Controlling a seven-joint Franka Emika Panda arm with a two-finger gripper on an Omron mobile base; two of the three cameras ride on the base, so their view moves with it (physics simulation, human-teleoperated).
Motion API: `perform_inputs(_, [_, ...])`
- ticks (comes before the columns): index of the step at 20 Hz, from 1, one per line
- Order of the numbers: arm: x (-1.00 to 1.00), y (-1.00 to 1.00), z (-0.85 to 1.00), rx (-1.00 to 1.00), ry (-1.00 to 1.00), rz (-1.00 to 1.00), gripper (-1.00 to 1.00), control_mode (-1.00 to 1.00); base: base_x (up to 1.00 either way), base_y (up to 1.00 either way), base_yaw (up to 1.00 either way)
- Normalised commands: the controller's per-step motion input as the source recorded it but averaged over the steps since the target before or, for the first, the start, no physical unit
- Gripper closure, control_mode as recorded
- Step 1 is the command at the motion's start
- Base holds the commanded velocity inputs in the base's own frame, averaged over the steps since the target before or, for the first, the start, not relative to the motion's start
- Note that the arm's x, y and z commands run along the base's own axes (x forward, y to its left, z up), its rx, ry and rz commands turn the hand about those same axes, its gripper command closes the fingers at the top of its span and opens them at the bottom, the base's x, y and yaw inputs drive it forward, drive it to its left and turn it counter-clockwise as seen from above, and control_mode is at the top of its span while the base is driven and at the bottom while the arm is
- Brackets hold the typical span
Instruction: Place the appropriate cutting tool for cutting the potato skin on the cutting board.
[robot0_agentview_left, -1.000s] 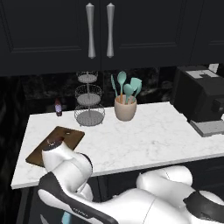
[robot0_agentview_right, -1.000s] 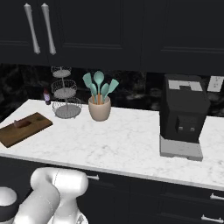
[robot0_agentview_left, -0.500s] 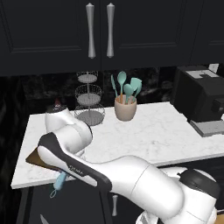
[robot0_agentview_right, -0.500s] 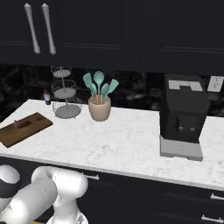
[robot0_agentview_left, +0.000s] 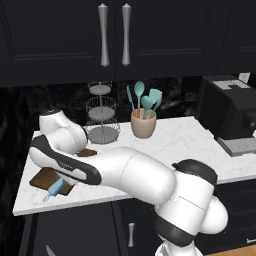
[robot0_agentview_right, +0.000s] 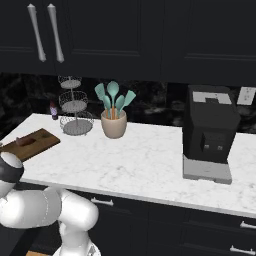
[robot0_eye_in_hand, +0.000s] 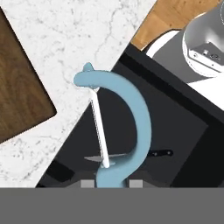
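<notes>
Gripper: low at the front left edge of the counter (robot0_agentview_left: 165, 145), seen in the left base view as the end of the arm beside the peeler (robot0_agentview_left: 56, 189); closed on the light blue handle of this tool, which rises between the two finger tips (robot0_eye_in_hand: 87, 184) in the hand view
Peeler in hand view: curved blue frame (robot0_eye_in_hand: 131, 118) with thin white blade bar, pointing away from the hand, head close to the counter edge
Peeler position: hanging over the front edge of the marble, half above the stone and half above the dark open drawer below; not touching the board
Cutting board: dark brown wood, at the left end of the counter (robot0_agentview_left: 46, 176), also seen far left in the right base view (robot0_agentview_right: 35, 142); in the hand view a rounded corner at the left side (robot0_eye_in_hand: 22, 92)
Potato: probably the small dark lump on the board in the right base view (robot0_agentview_right: 24, 141); too small to be sure
Key relation: board just beside the peeler, toward the back of the counter and away from the front edge; in the hand view to the left of the tool
Next move, as judgement: short carry inward over the board, then lower and release
</notes>
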Motion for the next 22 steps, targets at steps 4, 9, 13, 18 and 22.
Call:
perform_inputs(4, [0.38, -0.04, -0.23, -0.04, -0.04, -0.18, 1.0, -1.0, 0.0, 0.0, 0.0])
perform_inputs(9, [0.63, 0.0, -0.36, -0.06, 0.0, -0.17, 1.0, -1.0, 0.0, 0.0, 0.0])
perform_inputs(13, [0.59, 0.0, -0.39, 0.0, 0.0, -0.08, 1.0, -1.0, 0.0, 0.0, 0.0])
perform_inputs(18, [0.54, 0.19, -0.39, -0.01, 0.0, -0.01, 1.0, -1.0, 0.0, 0.0, 0.0])
perform_inputs(22, [0.54, 0.18, -0.33, 0.0, 0.0, 0.0, 1.0, -1.0, 0.0, 0.0, 0.0])
